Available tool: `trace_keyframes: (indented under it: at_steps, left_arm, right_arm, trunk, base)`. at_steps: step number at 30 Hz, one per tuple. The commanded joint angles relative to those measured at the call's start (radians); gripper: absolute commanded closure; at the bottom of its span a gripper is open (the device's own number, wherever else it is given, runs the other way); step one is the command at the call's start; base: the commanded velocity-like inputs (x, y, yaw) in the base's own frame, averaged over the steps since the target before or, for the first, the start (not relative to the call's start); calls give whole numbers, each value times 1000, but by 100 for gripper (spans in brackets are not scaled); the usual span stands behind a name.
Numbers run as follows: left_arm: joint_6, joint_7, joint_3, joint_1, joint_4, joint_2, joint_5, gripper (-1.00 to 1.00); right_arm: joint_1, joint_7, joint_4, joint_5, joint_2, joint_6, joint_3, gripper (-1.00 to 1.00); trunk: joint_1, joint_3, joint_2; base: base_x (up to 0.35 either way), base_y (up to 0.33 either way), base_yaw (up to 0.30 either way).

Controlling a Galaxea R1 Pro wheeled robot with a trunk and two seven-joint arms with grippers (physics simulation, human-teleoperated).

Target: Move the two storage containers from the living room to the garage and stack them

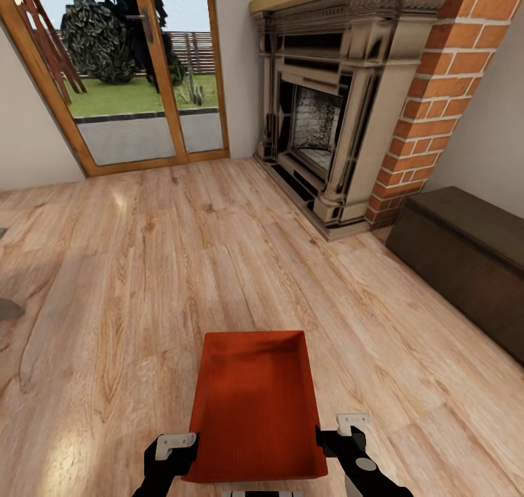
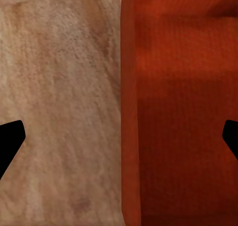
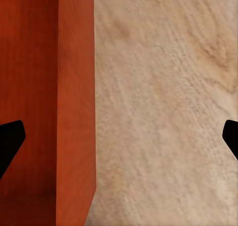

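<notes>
Over wood-plank floor [image 1: 145, 264], near fireplace [image 1: 320, 118]: I see storage container [image 1: 255, 402] between left gripper [image 1: 175, 450] and right gripper [image 1: 348, 431], both spread wide, straddling side walls.

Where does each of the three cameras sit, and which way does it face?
Head view: on the head, facing forward and down at the storage container, wood floor and fireplace; left gripper and right gripper show.
Left wrist view: near that gripper, along its fingers, straddling a container wall.
Right wrist view: likewise, fingers straddling the opposite wall.
Shared: container and floor.
</notes>
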Motion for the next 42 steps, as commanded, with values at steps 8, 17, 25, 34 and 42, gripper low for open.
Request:
trace_keyframes:
  at_steps: [8, 17, 25, 34, 42]
  left_arm:
    - [-3, -1, 3, 0, 1, -1, 0, -100]
    - [-3, -1, 3, 0, 1, -1, 0, -100]
    - [-3, -1, 3, 0, 2, -1, 0, -100]
    - [-3, -1, 3, 0, 3, -1, 0, -100]
    - [-3, -1, 4, 0, 5, 0, 0, -100]
  right_arm:
    - [-1, -5, 1, 1, 0, -3, 3, -100]
    - [-1, -5, 1, 1, 0, -3, 3, -100]
    - [-1, -5, 1, 1, 0, -3, 3, -100]
    - [-1, -5, 1, 1, 0, -3, 3, -100]
    - [-1, -5, 1, 1, 0, -3, 3, -100]
  trunk:
    - [0, -1, 0]
    - [0, -1, 0]
    - [0, -1, 0]
    - [0, -1, 0]
    - [0, -1, 0]
  base:
    - [0, 0, 0]
    - [0, 0, 0]
    - [0, 0, 0]
    - [0, 0, 0]
    - [0, 0, 0]
